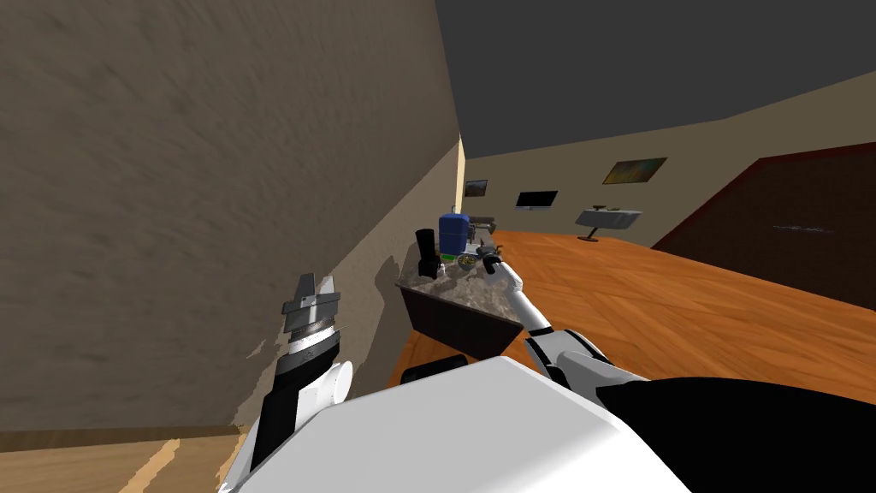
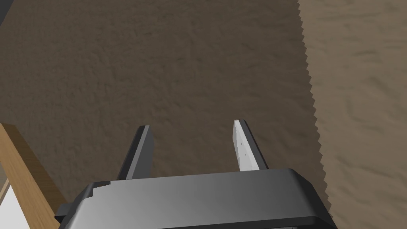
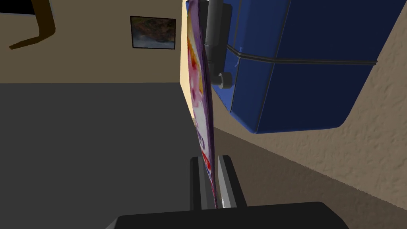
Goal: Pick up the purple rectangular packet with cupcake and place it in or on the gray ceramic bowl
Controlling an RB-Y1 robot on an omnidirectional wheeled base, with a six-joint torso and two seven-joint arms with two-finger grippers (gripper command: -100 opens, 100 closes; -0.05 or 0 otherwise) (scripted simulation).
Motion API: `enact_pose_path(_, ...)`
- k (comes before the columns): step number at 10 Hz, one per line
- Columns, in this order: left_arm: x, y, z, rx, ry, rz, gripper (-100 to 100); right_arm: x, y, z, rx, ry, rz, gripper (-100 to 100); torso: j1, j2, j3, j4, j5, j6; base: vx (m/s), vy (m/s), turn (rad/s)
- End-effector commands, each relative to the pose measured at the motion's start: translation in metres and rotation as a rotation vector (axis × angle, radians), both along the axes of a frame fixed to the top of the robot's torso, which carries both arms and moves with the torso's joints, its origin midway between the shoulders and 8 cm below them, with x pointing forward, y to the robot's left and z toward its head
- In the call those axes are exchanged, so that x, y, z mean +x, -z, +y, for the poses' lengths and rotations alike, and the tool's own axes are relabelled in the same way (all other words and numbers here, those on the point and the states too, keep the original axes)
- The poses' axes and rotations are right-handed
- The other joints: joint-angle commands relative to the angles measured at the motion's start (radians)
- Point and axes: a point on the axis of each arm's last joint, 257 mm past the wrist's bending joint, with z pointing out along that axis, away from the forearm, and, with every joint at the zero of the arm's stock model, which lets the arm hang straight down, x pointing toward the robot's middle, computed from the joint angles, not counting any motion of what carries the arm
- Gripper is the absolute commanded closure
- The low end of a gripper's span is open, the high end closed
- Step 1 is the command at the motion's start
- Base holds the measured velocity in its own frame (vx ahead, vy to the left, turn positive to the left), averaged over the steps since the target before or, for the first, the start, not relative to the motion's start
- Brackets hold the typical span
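Beside the blue container [image 3: 310, 59], right hand [image 3: 211, 161] clamps the purple packet [image 3: 198, 87] between its fingers.

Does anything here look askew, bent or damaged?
Only the purple packet: the right gripper pinches it at one end, so it stands out from the gripper and bows slightly along its length. Nothing else stands out.

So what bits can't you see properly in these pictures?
- The purple packet, right wrist view: it is edge-on, so its printed face can't be read, and its lower end is hidden between the fingers of the right gripper.
- The bowl, head view: too small to tell what is in it, or whether the packet is over it.
- The blue container, right wrist view: cut off by the picture's edges.
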Motion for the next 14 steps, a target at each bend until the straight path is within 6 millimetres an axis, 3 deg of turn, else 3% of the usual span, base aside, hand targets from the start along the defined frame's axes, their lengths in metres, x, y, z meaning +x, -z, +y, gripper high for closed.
enact_pose_path(1,0.0,0.0,0.0,0.0,0.0,0.0,0,-0.001,-0.002,-0.007,0.012,0.03,0.005,100,0.0,0.0,0.0,0.0,0.0,0.0,0.037,0.041,0.06)
enact_pose_path(9,0.0,0.0,0.0,0.0,0.0,0.0,0,-0.012,0.002,-0.04,0.096,0.174,0.035,100,0.001,-0.003,-0.002,-0.001,-0.001,0.001,0.054,0.057,0.046)
enact_pose_path(14,0.0,0.0,0.0,0.0,0.0,0.0,0,-0.017,0.006,-0.05,0.129,0.22,0.046,100,-0.002,-0.001,-0.001,0.0,-0.002,0.002,0.043,0.039,0.029)
